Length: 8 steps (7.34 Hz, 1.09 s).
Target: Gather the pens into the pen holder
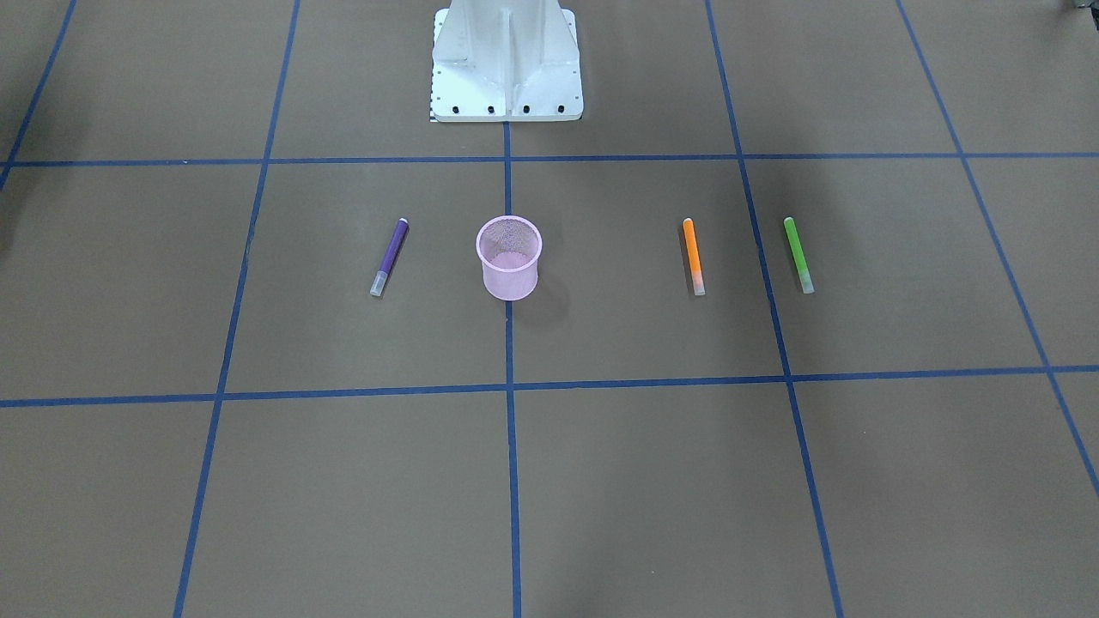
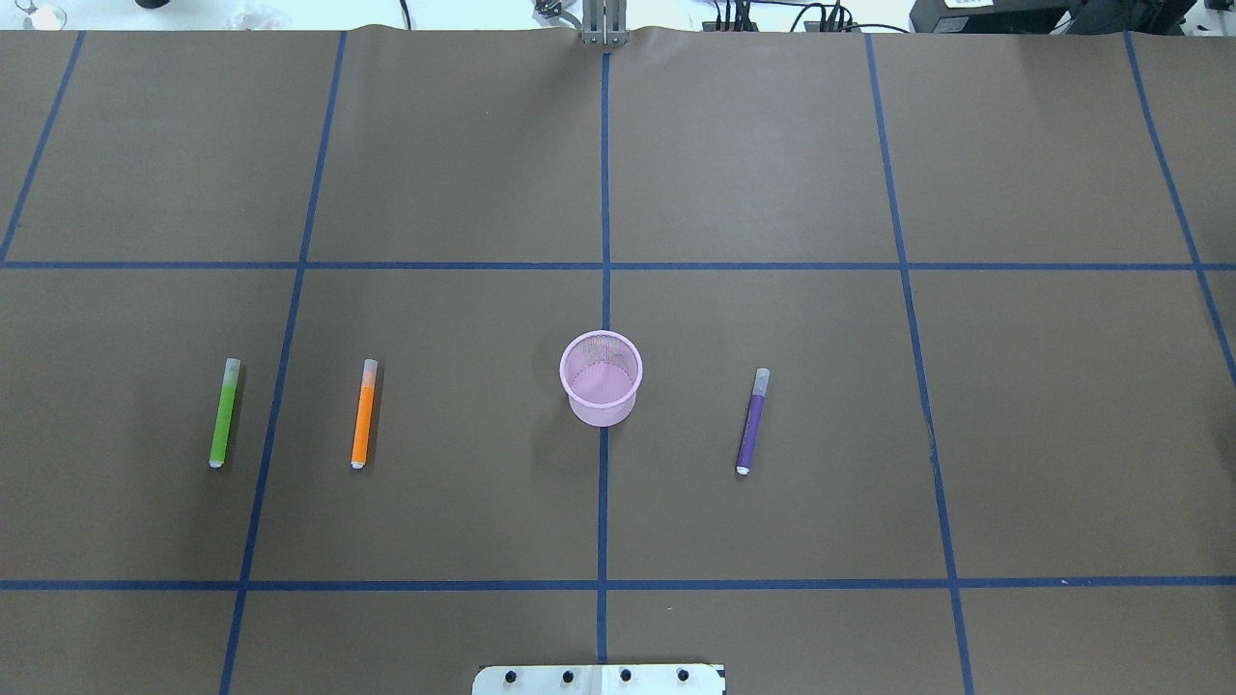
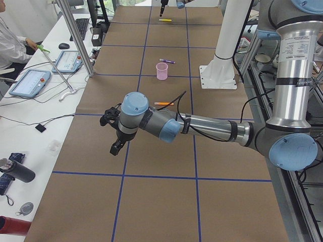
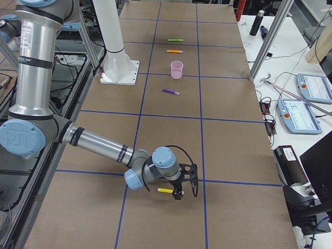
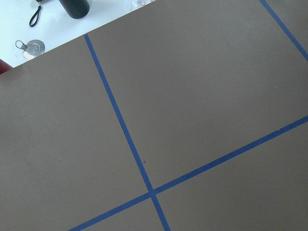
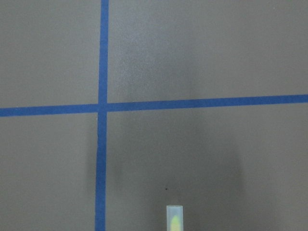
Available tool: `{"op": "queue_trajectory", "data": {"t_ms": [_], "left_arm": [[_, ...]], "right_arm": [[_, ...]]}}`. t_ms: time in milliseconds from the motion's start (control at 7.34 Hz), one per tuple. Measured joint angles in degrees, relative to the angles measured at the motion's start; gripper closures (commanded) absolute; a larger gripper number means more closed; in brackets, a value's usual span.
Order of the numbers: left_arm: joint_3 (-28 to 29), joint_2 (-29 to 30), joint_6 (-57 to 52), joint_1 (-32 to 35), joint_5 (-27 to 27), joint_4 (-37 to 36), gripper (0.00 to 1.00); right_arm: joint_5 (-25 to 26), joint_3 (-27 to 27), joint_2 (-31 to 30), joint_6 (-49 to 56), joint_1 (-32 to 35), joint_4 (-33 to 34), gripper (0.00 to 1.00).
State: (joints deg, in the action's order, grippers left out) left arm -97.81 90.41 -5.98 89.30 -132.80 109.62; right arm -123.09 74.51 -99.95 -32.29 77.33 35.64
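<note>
**Front-facing view.** We see the pink wire-mesh cup (image 1: 509, 276), a small cylindrical pen holder, standing upright on the central blue tape line (image 1: 513, 446) of the brown table cover (image 1: 343, 481). It stands in front of the white metal robot base (image 1: 506, 69). 3 short, thick marker-like pens with pale translucent caps lie flat outside it. The purple pen (image 1: 389, 257) lies near it on the robot's right. The orange pen (image 1: 693, 256) and the green pen (image 1: 798, 255) lie farther off on the robot's left.

**Overhead view.** The cup's open rim faces up. The orange and green pens lie on either side of 1 tape line, roughly parallel.

**Exterior left view.** The near arm stretches low over the table's left end, and the left gripper (image 3: 114, 143) hangs well above the cover. Its fingers are wide apart. A 4th marker, the yellow pen (image 3: 165, 20), lies at the far end.

**Exterior right view.** The right gripper (image 4: 187, 193) points down, with the yellow pen just beside its fingertips. They do not touch it yet, and the fingers stand wide apart.

**Left wrist view.** We see the cover, a tape crossing and a black bottle (image 5: 74, 7) beyond the table's edge.

**Right wrist view.** The yellow pen's pale end shows at the bottom edge, below a tape crossing.
</note>
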Motion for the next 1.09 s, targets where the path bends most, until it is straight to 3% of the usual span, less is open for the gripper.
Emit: {"op": "queue_trajectory", "data": {"t_ms": [136, 272, 681, 1089], "left_arm": [[0.0, -0.1, 0.0, 0.0, 0.0, 0.1, 0.00], [0.0, -0.1, -0.1, 0.0, 0.0, 0.2, 0.00], [0.1, -0.1, 0.0, 0.0, 0.0, 0.9, 0.00], [0.4, -0.2, 0.0, 0.0, 0.0, 1.7, 0.00]], "right_arm": [[0.8, -0.8, -0.2, -0.4, -1.1, -0.3, 0.34], [1.2, -1.3, -0.3, -0.5, -1.8, -0.4, 0.39], [2.8, -1.9, 0.1, -0.6, -3.3, -0.1, 0.46], [3.9, -3.1, 0.8, -0.6, -4.7, -0.1, 0.59]]}}
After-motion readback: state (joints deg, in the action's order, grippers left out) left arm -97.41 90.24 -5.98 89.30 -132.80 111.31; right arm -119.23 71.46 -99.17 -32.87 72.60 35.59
